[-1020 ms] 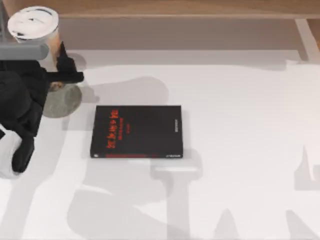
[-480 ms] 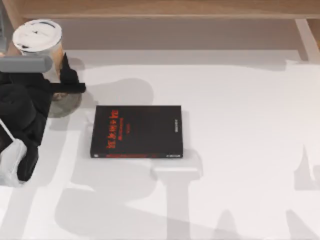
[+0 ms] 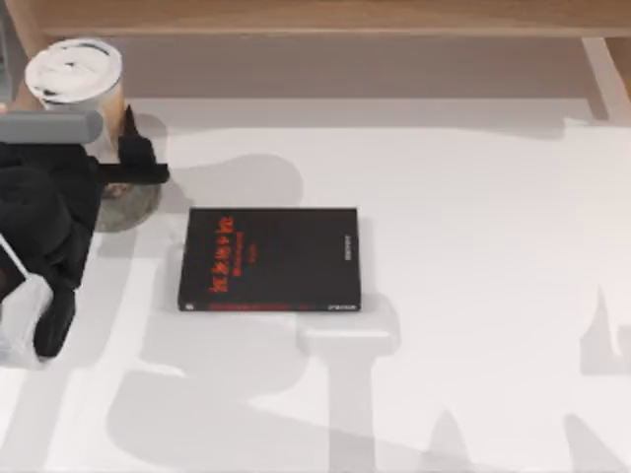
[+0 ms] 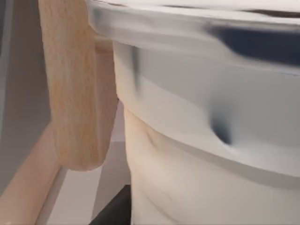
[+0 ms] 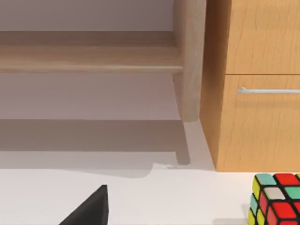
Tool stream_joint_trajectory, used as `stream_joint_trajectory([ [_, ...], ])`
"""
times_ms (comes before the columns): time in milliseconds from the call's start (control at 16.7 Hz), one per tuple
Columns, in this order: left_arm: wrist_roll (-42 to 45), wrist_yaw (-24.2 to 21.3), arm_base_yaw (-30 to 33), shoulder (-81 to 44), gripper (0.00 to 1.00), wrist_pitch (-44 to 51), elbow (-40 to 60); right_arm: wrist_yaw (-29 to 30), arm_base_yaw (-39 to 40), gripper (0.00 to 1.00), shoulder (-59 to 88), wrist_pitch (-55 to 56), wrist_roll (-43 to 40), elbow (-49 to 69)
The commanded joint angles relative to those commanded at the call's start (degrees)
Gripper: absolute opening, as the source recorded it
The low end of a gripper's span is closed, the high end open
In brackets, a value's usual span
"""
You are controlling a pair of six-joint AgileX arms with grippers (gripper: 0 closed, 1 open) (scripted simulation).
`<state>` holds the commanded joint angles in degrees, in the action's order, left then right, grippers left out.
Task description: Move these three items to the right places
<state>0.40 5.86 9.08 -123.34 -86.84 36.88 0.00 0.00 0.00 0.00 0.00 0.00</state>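
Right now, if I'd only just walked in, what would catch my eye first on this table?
Probably the black book with red lettering, lying flat near the middle of the white table. Next, the tall cup with a white lid at the far left, gripped by the left claw over a round grey coaster. The right wrist view catches a colourful puzzle cube near a wooden cabinet.

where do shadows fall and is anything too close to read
Top view: broad grey arm shadows cross the white table around the black book. Left wrist view: the drink cup looms very near, its lid smeared. Right wrist view: soft shadow under the wooden shelf.
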Motion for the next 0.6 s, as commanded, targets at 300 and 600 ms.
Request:
stream_joint_trajectory([
  [300, 0.0, 0.0, 0.0, 0.0, 0.83, 0.0, 0.0, 0.0, 0.0, 1.0, 0.0, 0.0, 0.0, 0.0],
  [600, 0.0, 0.0, 0.0, 0.0, 1.0, 0.0, 0.0, 0.0, 0.0, 1.0, 0.0, 0.0, 0.0, 0.0],
])
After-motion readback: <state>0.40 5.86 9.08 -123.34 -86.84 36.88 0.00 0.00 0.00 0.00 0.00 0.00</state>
